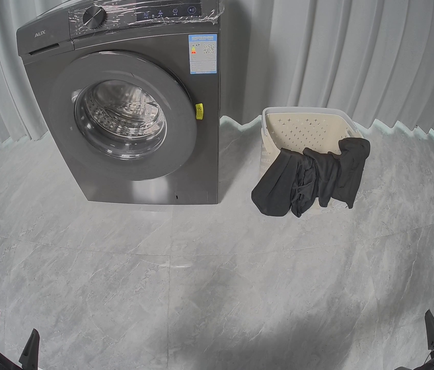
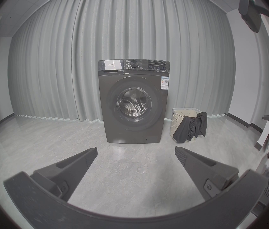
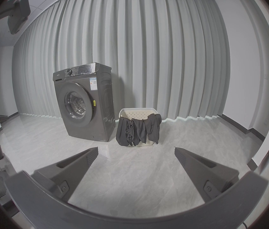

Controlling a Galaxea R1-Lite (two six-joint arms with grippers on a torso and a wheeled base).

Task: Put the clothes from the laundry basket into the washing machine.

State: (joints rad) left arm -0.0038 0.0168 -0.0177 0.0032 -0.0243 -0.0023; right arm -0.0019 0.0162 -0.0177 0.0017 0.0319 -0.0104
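Clothes (image 1: 312,181): dark limp fabric, bunched and draped over the front rim of the laundry basket (image 1: 304,124), hanging down its outer wall almost to the floor (image 1: 201,283). Basket is cream plastic, perforated, roughly rectangular, and stands just beside the washing machine (image 1: 124,104), to the robot's right of it. Machine is a dark grey front loader; the round glass door (image 1: 122,119) looks shut, ribbed steel drum behind it, film wrap over the control panel. Floor is glossy marble-look tile. Left gripper (image 2: 135,148) and right gripper (image 3: 135,148) are both spread wide, empty, low, well apart from basket and machine. Step, as I read it: approach, nothing loaded yet. Next move needs closing in, getting the door open, then pinching a thick fold at the rim. Thin cloth could slip or trail.
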